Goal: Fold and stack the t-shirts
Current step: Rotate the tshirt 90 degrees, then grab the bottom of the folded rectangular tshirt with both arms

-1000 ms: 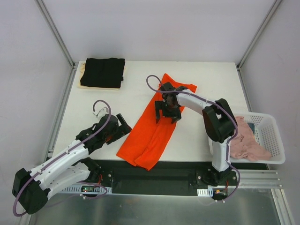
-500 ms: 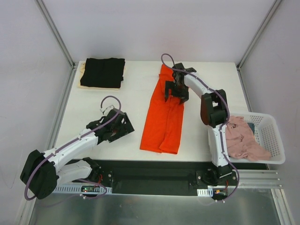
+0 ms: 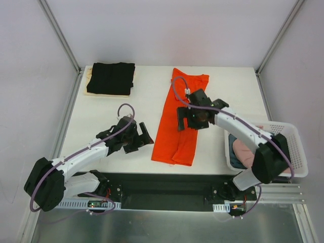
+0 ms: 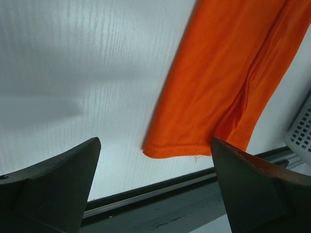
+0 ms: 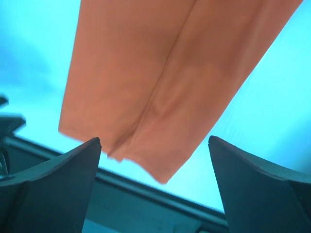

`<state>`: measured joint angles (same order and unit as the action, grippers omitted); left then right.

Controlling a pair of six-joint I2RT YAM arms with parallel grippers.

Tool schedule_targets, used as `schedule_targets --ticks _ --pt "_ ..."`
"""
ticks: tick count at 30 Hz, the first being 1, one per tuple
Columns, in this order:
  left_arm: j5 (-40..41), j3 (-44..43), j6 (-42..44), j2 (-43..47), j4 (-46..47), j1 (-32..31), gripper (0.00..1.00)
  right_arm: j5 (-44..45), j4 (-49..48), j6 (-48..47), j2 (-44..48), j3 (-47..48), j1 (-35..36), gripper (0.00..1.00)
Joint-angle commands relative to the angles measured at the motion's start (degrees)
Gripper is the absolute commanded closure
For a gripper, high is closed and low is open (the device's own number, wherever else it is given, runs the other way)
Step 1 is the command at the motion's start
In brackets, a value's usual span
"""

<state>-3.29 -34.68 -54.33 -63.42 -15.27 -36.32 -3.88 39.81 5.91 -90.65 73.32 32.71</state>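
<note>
Orange-red cloth, the orange shirt (image 3: pixel 170 134), lies flat on the table (image 3: pixel 116 111), folded lengthwise into a long narrow strip. The strip runs from the far edge toward the near edge, and its near end sits slightly to the left. Its hem lies close to the near table edge, and the left wrist view shows this hem corner with a lengthwise fold line beside it. The right gripper (image 3: pixel 191 124) hangs over the middle of the strip. In the right wrist view its fingers (image 5: pixel 53 189) stand wide apart with nothing between them, and the shirt's centre crease shows below. Whether the fingers touch the cloth cannot be told. The left gripper (image 3: pixel 142 140) is just left of the strip's near end and points toward it. Its fingers (image 4: pixel 48 189) are also spread wide and hold nothing, and bare table shows between them. The black shirt (image 3: pixel 111 78) lies folded at the far left corner, on top of a cream shirt (image 3: pixel 89 90) of which only the edges show. The basket (image 3: pixel 298 152) stands at the right edge of the table, partly behind the right arm. A pink shirt (image 3: pixel 242 156) lies crumpled inside it.
</note>
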Motion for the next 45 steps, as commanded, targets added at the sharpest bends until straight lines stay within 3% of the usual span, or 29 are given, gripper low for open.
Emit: schedule_targets --ticks 1,9,17,20,21,25,32,39,45 --pt "-6.9 2.5 0.9 -2.8 6.5 -1.6 0.06 3.5 -1.1 10.1 6.6 -11.6 6.4 0.03" --pt "-6.5 0.8 0.7 -12.0 9.0 -6.3 0.27 3.5 -1.8 19.0 10.8 -25.1 13.2 0.01" --pt "-5.4 -0.4 0.6 -20.2 9.1 -6.8 0.45 1.9 -9.0 21.2 11.0 -30.0 14.8 0.33" --pt "-5.0 0.3 0.1 -21.0 9.1 -6.8 0.58 2.6 -9.2 21.6 10.0 -30.7 14.8 0.37" --pt "-4.2 0.7 -0.3 -20.5 9.0 -6.9 0.67 2.5 -9.5 21.8 9.8 -31.0 14.8 0.39" --pt "-3.0 2.7 -0.9 -18.8 8.9 -7.0 0.79 2.3 -9.1 22.7 10.3 -33.0 14.8 0.53" --pt "-2.7 2.2 -0.7 -18.8 9.0 -8.1 0.98 1.1 -8.6 24.2 13.7 -36.7 15.3 0.58" --pt "-4.1 2.1 -0.7 -19.1 9.0 -9.0 1.00 -0.4 -10.8 25.8 16.6 -39.2 15.9 0.67" --pt "-4.8 3.7 -1.9 -16.0 8.9 -9.5 1.00 -2.9 -11.1 27.1 19.4 -41.4 16.9 0.89"
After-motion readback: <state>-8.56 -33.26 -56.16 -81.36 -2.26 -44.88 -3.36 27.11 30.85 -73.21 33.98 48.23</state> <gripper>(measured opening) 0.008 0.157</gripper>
